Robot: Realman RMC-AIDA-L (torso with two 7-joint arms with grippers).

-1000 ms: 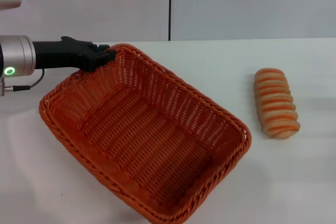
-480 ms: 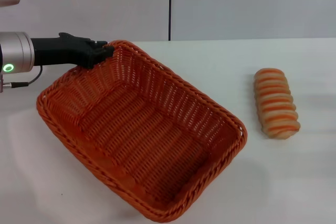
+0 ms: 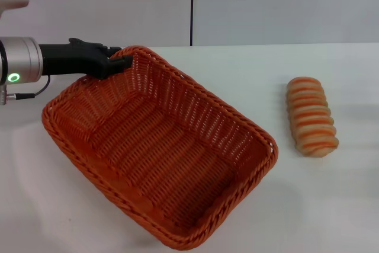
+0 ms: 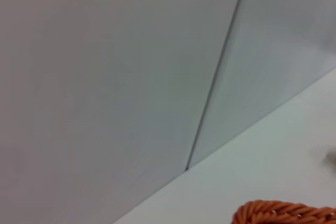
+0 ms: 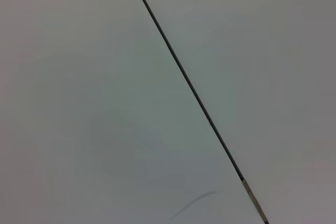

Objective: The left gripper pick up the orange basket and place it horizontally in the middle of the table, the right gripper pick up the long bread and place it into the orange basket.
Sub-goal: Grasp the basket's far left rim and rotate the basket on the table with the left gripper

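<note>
The orange basket (image 3: 160,152) lies diagonally across the white table (image 3: 249,75), its near corner at the front edge of the head view. My left gripper (image 3: 118,62) reaches in from the left and is part open around the basket's far rim at the back corner. A strip of that braided rim (image 4: 286,212) shows in the left wrist view. The long bread (image 3: 311,117), a beige loaf with orange stripes, rests on the table to the right of the basket, apart from it. My right gripper is out of view.
A grey wall with a dark vertical seam (image 3: 192,7) stands behind the table. The right wrist view holds only wall and a dark seam (image 5: 189,87). Bare tabletop lies between basket and bread.
The basket has shifted slightly to the left and moved slightly back at its right end, carried by my left gripper. The bread has not moved.
</note>
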